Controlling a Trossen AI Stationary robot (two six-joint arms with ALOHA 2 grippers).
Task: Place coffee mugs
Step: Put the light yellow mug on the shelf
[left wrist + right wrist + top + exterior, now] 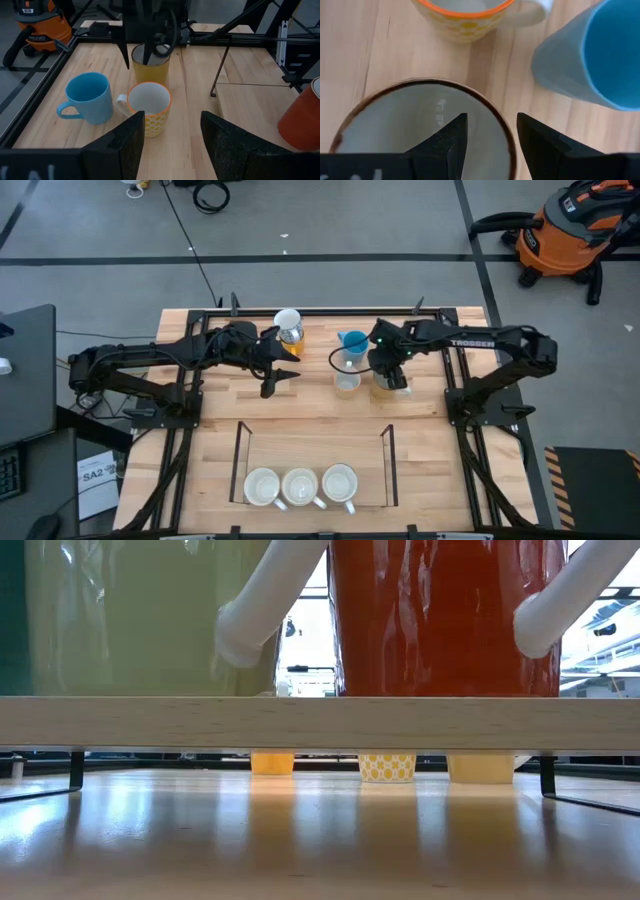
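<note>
My right gripper (492, 142) is open over a yellow mug with a brown rim (427, 85). One finger is inside the mug (388, 380) and one is outside its wall. Beside it stand a blue mug (352, 340) and an orange-rimmed patterned mug (150, 107). My left gripper (172, 135) is open and empty, level above the table and facing these mugs. An orange-yellow mug (288, 328) sits near the far edge. Three mugs with white insides (300, 486) stand in the wire-framed area near the front edge. My right gripper comes from above, pointing down, with the yellow mug's rim (502, 125) between its open fingers. I cannot tell whether either finger touches the wall. The mug stands upright on the table.
The blue mug (590, 55) and the patterned mug (465, 17) stand close to the yellow mug on its left and far sides. Thin black wire uprights (240, 460) border the front area. A black frame rail (330, 310) runs along the far edge. Bare wood lies mid-table.
</note>
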